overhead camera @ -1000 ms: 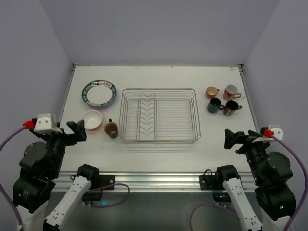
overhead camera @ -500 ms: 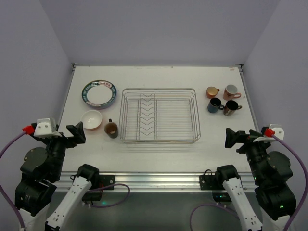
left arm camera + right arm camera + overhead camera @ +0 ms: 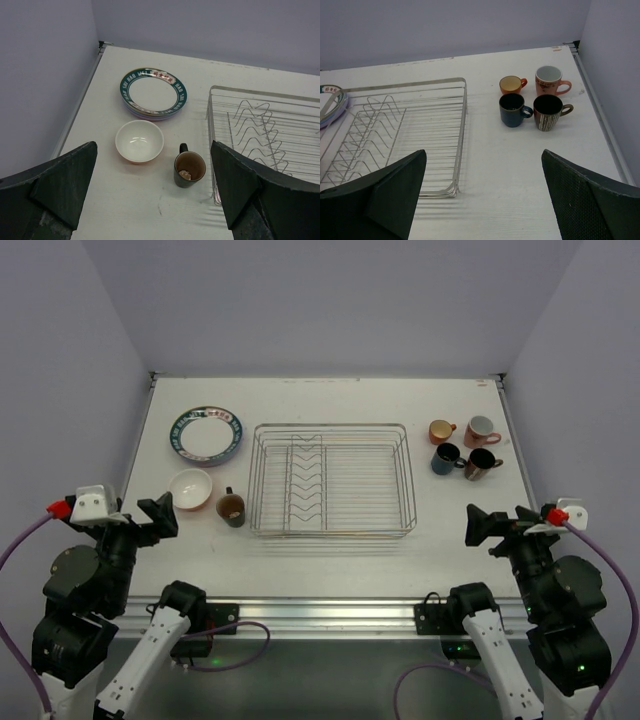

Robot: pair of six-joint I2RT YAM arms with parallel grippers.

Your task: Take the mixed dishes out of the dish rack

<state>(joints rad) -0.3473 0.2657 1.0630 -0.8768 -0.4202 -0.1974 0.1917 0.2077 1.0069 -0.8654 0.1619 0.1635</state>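
Both left fingers [image 3: 60,190] and right fingers [image 3: 590,200] spread wide, empty. Rack [image 3: 332,480] looks unloaded. A careless reach of mine could clip the mug [image 3: 190,169] beside it.

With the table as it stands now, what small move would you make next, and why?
I would likely just leave both arms parked: the dish rack looks empty, the plates, bowl and one mug sit to its left, four mugs to its right, and the left gripper and right gripper are open, holding nothing.

top view looks down from behind; wrist views face forward, sharing dish rack [image 3: 330,426].
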